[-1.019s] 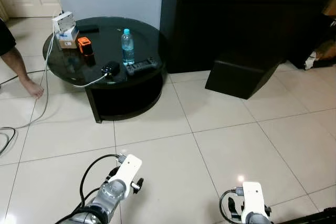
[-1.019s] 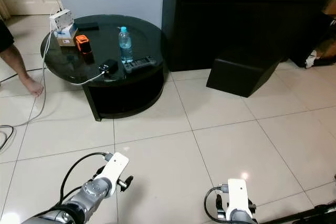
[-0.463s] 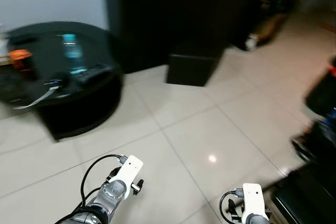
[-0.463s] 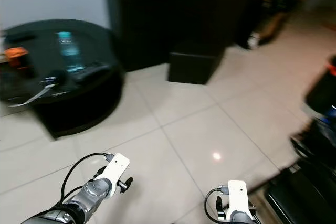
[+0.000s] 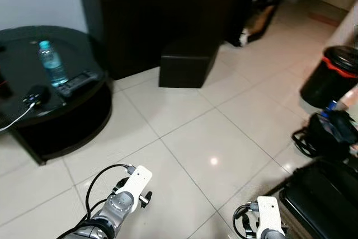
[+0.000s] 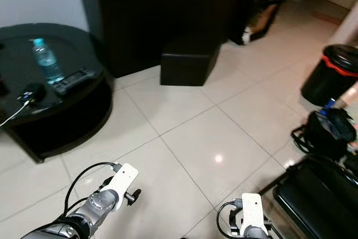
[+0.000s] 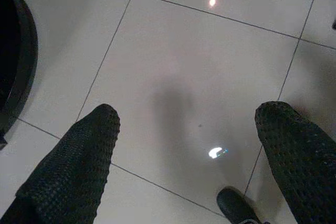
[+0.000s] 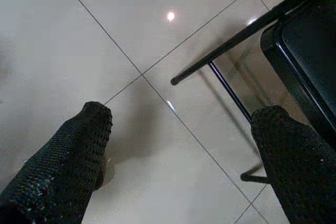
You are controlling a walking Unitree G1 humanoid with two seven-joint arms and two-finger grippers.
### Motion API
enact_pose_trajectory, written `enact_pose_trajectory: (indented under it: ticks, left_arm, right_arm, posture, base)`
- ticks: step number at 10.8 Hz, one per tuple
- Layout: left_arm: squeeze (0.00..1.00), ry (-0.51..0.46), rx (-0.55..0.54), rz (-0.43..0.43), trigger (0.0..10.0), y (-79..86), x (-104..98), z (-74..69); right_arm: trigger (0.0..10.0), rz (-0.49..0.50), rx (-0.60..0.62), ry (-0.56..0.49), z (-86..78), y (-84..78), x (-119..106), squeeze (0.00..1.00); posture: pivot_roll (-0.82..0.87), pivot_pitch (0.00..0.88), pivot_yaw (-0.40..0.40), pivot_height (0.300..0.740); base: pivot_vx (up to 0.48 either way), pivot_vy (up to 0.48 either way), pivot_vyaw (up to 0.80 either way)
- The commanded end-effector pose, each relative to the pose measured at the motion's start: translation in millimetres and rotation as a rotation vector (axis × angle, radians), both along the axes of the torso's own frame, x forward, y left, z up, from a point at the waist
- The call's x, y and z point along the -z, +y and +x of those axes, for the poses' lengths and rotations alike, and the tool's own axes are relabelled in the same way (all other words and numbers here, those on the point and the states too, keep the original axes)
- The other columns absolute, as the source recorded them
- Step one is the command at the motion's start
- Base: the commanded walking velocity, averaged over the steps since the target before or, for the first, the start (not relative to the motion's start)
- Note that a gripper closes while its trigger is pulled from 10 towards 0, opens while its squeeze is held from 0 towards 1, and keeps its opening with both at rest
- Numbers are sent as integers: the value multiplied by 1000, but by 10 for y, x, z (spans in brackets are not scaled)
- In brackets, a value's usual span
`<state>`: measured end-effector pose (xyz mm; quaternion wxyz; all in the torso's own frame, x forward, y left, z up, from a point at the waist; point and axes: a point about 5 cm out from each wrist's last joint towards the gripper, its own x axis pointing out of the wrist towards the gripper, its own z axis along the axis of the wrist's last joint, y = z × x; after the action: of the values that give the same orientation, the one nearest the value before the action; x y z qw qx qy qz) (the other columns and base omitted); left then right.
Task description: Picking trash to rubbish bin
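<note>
A clear plastic water bottle (image 5: 51, 65) with a blue cap stands upright on the round black glass table (image 5: 67, 113) at the far left. A black rubbish bin (image 5: 334, 76) with a red band stands on the floor at the far right. Both arms hang low at the bottom of the eye views, the left wrist (image 5: 132, 186) and the right wrist (image 5: 268, 216) over bare tiles. My left gripper (image 7: 189, 114) is open above the floor, holding nothing. Beside a black metal frame (image 8: 247, 24), my right gripper (image 8: 181, 114) is open and holds nothing.
A black remote (image 5: 78, 80) and a small black device (image 5: 34, 94) on a white cable lie beside the bottle. A black box (image 5: 187, 62) sits against the dark cabinet (image 5: 168, 9). A black bag (image 5: 330, 135) and a black chair (image 5: 321, 202) crowd the right. A person's legs (image 5: 254, 4) stand behind.
The camera has swung to the right: the table slid to the left edge and the bin, bag and chair came into view. Both arms keep the same pose.
</note>
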<state>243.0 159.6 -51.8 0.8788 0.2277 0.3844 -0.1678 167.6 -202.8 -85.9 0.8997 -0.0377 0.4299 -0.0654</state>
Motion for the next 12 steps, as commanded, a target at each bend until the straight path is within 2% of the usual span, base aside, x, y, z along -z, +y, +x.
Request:
enact_pose_trajectory:
  ticks: [1, 12]
  left_arm:
    - [0, 7, 23, 7, 10000, -31, 2, 1]
    - [0, 19, 36, 14, 10000, -44, -2, 11]
  right_arm:
    - [10000, -10, 12, 11, -30, -42, 7, 0]
    - [10000, -19, 4, 15, -9, -51, -1, 0]
  posture:
    - [182, 8, -87, 740]
    - [178, 6, -87, 740]
  base:
    - [0, 0, -800]
    - [0, 0, -800]
